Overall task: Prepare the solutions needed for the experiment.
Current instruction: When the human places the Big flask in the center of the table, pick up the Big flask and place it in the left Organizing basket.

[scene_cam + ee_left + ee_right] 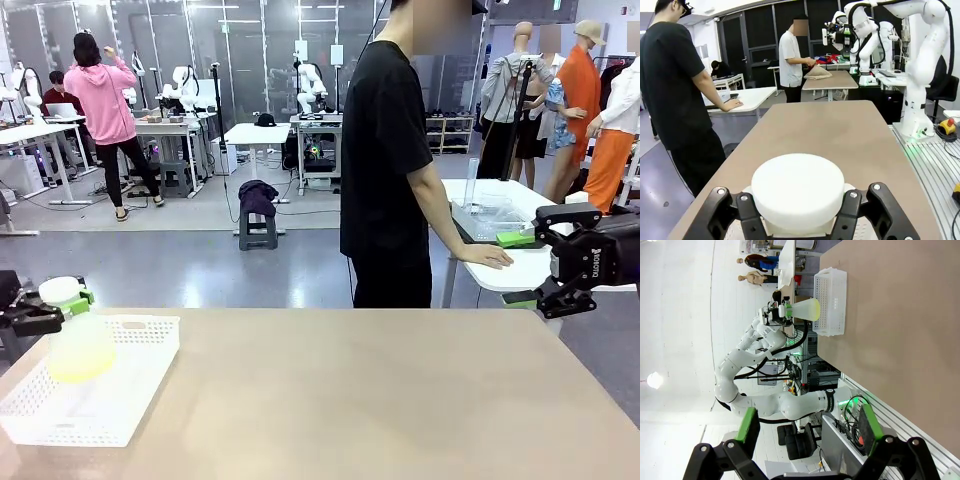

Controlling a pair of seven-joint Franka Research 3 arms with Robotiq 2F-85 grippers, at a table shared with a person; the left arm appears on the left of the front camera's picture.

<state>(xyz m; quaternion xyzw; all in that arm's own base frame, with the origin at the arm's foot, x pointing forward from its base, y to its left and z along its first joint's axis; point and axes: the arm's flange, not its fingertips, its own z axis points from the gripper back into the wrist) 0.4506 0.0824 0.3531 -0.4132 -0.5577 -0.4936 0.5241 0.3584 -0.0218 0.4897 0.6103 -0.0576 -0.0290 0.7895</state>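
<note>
Yellow solutions point(78, 365) in flask point(76, 340), neck in left gripper point(62, 305), above basket point(120, 405).

I see my left gripper point(797, 220) clamped on the flask's neck, over the tan table point(840, 135); a person point(675, 90) stands far left

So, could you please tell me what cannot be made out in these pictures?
- Left wrist view: the frosted conical flask's white cap hides its body and liquid.
- Front view: the picture's edge cuts off the left pincer behind its fingers.
- Right wrist view: the white perforated plastic basket's contents are too small to tell.
</note>
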